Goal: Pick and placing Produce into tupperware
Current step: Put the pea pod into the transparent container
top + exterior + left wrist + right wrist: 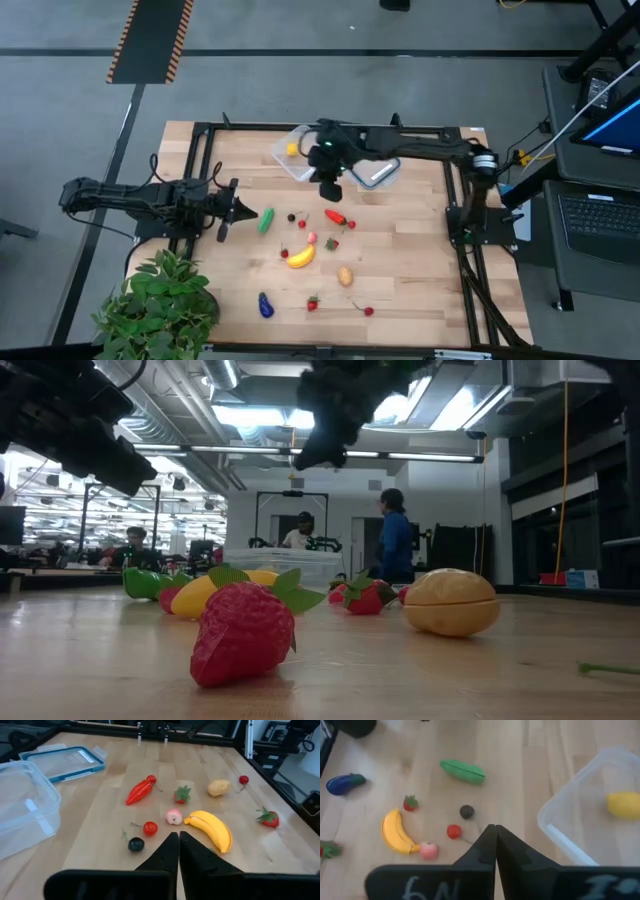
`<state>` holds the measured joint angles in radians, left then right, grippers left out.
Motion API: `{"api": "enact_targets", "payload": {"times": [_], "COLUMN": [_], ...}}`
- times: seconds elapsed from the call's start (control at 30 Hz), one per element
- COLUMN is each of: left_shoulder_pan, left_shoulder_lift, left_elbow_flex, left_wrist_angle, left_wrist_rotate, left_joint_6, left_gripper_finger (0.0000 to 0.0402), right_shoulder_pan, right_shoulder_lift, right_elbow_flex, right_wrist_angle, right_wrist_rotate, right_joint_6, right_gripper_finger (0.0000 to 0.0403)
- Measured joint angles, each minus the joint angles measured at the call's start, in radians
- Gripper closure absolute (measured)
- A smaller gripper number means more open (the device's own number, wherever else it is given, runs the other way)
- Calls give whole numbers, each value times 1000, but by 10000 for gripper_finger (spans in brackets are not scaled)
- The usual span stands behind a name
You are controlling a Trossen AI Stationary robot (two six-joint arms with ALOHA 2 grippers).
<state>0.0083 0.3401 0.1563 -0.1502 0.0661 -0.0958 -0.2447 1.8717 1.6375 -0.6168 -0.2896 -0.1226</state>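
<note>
Tupperware (297, 152) holds one yellow piece (292, 150) (no readable label); both tools pressed together, empty.

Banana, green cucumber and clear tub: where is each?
banana (212, 827), left wrist view, middle of its yellow body
green cucumber (463, 771), right wrist view, its middle
clear tub (570, 815), right wrist view, near wall

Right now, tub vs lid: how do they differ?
The tub has raised clear walls; the lid is flat with a blue rim. The tub holds a yellow piece; the lid carries nothing. Both lie on the wooden table, side by side.
</note>
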Motion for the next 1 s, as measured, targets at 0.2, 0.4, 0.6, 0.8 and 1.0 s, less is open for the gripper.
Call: {"api": "enact_targets", "payload": {"times": [0.2, 0.4, 0.6, 0.8, 1.0], "left_shoulder_pan": [-8, -8, -8, -8, -8], "left_shoulder_lift": [0, 0, 0, 0, 0], "left_elbow_flex": [0, 0, 0, 0, 0], "left_wrist_angle": [13, 74, 129, 155, 154], "left_wrist_rotate": [-5, -32, -22, -79, -82], "left_joint_6": [-1, 50, 63, 102, 91], "left_gripper_finger": [378, 367, 362, 375, 390], "right_shoulder_pan": [0, 0, 6, 6, 5], "right_shoulder_lift": [-224, -450, -607, -673, -673], "right_elbow_flex": [-354, -649, -902, -1116, -1259], "right_wrist_angle": [329, 592, 807, 1136, 1369], "right_wrist_rotate": [7, 7, 7, 7, 7], "right_joint_6": [42, 69, 98, 97, 93], "right_gripper_finger": [393, 395, 384, 383, 382]}}
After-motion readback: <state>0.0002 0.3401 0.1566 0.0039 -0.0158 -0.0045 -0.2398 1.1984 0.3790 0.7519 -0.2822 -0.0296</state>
